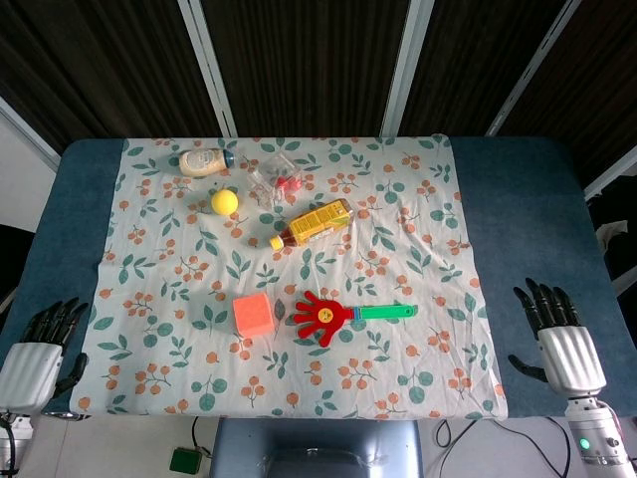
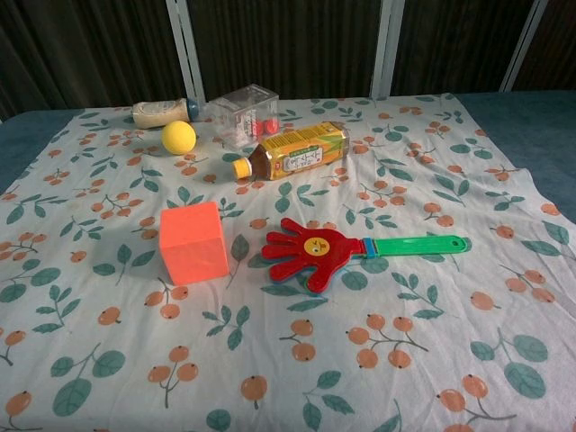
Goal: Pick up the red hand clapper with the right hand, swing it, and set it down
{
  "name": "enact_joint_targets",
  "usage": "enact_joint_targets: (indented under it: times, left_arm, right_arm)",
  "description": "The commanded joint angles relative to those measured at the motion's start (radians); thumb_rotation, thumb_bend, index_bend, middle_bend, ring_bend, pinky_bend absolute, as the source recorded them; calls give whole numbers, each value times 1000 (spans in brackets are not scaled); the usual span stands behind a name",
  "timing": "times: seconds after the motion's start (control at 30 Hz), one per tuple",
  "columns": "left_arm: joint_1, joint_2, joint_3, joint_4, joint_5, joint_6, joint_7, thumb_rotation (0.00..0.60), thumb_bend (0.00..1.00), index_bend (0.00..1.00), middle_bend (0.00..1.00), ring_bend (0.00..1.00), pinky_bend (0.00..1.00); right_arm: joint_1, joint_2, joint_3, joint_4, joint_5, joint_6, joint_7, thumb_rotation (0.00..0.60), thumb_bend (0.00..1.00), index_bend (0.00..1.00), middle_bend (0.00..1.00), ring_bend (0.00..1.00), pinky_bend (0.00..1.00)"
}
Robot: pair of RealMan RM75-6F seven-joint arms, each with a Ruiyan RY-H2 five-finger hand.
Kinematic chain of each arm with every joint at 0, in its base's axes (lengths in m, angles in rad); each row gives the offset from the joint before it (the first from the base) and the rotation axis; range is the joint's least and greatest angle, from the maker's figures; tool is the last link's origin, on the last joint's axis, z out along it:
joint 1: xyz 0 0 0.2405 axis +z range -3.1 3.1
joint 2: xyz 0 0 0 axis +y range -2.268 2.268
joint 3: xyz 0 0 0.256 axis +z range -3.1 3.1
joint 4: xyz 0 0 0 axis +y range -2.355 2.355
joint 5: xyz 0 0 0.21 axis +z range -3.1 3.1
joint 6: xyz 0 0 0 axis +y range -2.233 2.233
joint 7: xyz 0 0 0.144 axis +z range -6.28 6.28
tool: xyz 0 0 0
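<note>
Your right hand [image 1: 559, 334] waits empty, fingers spread, well right of the clapper [image 1: 348, 315]; it lies beside the orange cube [image 1: 253, 314], green handle pointing toward that hand.

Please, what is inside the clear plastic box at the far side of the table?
Inside the clear plastic box a few small red pieces show through the wall. What they are is too small to tell, and glare hides the rest of the inside. The box lies on the floral cloth.
</note>
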Motion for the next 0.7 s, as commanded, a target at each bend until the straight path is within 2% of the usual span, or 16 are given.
enact_joint_targets:
  times: [0.03,0.23,0.33,0.53,0.6,0.7]
  left_arm:
    - [0,1,-1,-4,-4,-3,1,600,469,0,23,24,125]
    - [-6,10,0,-7,2,-8,-26,600,469,0,24,25,126]
    - [-7,12,-1,-11,-7,-14,-31,600,469,0,23,28,129]
    - [-24,16,2,-11,0,-41,-48,600,468,0,23,30,134]
    - [-32,15,6,-6,3,-58,-58,600,468,0,23,30,136]
    - [-46,22,12,-6,-4,-94,-74,600,469,0,23,30,140]
  right_arm:
    - [1,1,0,-4,5,-7,-5,600,175,0,0,0,0]
    - [24,-64,-12,65,-86,21,91,600,175,0,0,0,0]
    - [39,-114,-10,90,-83,0,119,600,175,0,0,0,0]
    - [120,-223,18,95,-88,-98,-48,600,175,5,0,0,0]
    - [155,-250,35,83,-51,-165,-66,600,175,34,0,0,0]
    - [209,-298,69,72,38,-277,-96,600,177,132,0,0,0]
